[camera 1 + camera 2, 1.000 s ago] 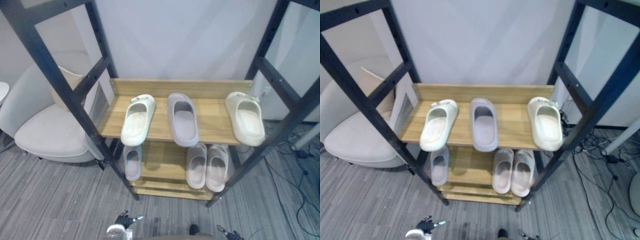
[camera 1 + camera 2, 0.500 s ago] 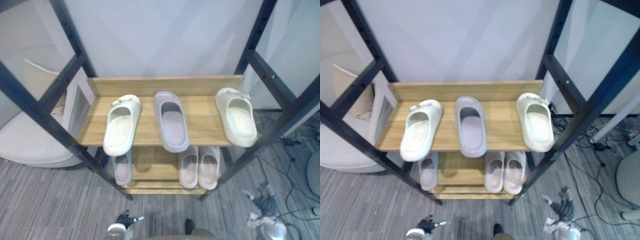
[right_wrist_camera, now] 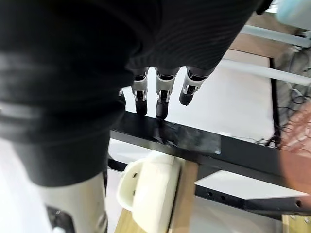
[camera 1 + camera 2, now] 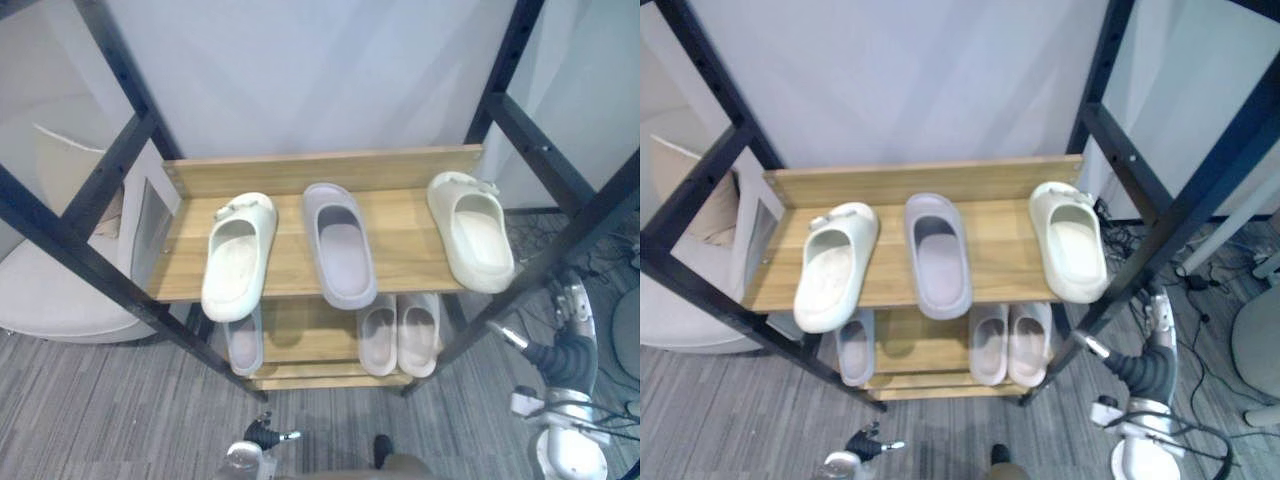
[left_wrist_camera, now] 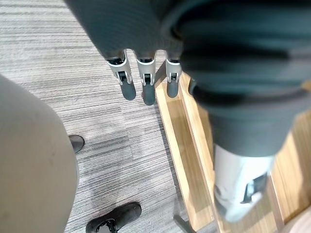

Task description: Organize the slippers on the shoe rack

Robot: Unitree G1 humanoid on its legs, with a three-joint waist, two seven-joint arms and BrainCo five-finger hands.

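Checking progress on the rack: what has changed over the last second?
The right hand has risen from the view's bottom edge to beside the right front post of the shoe rack, fingers straight, holding nothing. The left hand stays low and open; the six slippers lie as before.

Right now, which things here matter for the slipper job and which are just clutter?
Job: shoe rack; top shelf: left cream slipper, lilac slipper, right cream slipper; lower shelf: grey slipper, beige pair.
Lying about: armchair, cushion.
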